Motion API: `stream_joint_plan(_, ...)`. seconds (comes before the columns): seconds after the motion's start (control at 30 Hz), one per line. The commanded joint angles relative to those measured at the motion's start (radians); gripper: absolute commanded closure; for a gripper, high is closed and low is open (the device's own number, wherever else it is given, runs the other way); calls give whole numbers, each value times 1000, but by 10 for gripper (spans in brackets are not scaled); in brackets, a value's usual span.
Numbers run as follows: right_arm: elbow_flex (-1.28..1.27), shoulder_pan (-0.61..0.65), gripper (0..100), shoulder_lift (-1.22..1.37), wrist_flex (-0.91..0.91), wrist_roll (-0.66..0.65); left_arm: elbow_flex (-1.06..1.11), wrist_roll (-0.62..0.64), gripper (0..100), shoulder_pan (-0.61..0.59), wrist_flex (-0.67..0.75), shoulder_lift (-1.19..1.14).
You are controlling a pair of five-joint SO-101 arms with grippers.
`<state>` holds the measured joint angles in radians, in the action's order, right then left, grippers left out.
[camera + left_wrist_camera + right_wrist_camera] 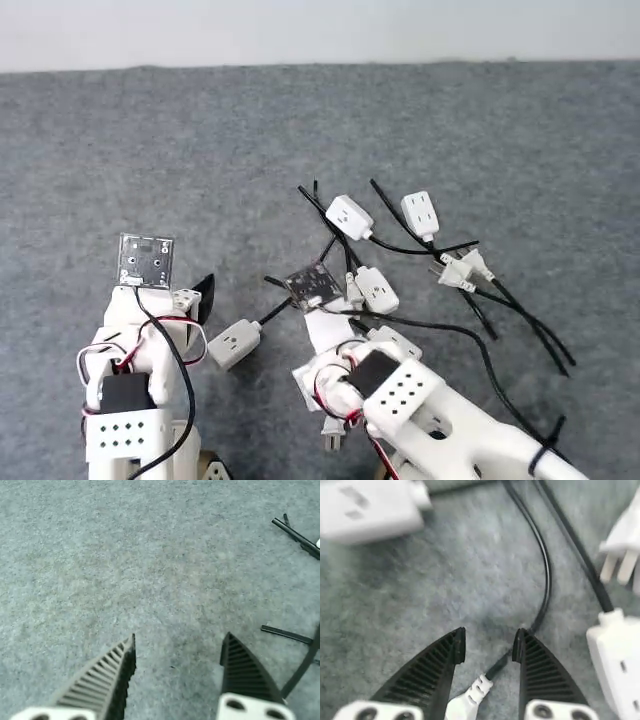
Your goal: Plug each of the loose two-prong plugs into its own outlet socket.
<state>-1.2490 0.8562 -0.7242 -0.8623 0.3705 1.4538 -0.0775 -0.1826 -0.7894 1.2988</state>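
Looks like a job for the right gripper (pixel 489 635), jaws partly open and holding nothing like the left gripper (pixel 180 637), with a loose plug (pixel 460 270) lying on the desk (pixel 300 130) at its 6 o'clock, prongs aimed at 6 o'clock, well apart from the left.

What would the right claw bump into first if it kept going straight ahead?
Probably the black cord of the white plug lying inside the open right claw; it curves just ahead. Beyond lies a white outlet socket, though depth is unclear.
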Motion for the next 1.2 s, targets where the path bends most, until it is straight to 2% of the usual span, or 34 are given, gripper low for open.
stream_joint_plan(0.0,17,-5,834,-18,18,100,-10,6,728,0,32,-3)
stream_joint_plan(0.2,35,-8,833,-18,4,258,-7,8,728,-2,55,-3)
stream_joint_plan(0.37,48,-36,833,-18,5,261,-7,9,728,0,57,-3)
stream_joint_plan(0.6,135,-51,833,-18,-134,267,-7,11,728,0,57,-3)
stream_joint_plan(1.17,86,-62,837,-5,-131,267,4,9,728,-2,58,-3)
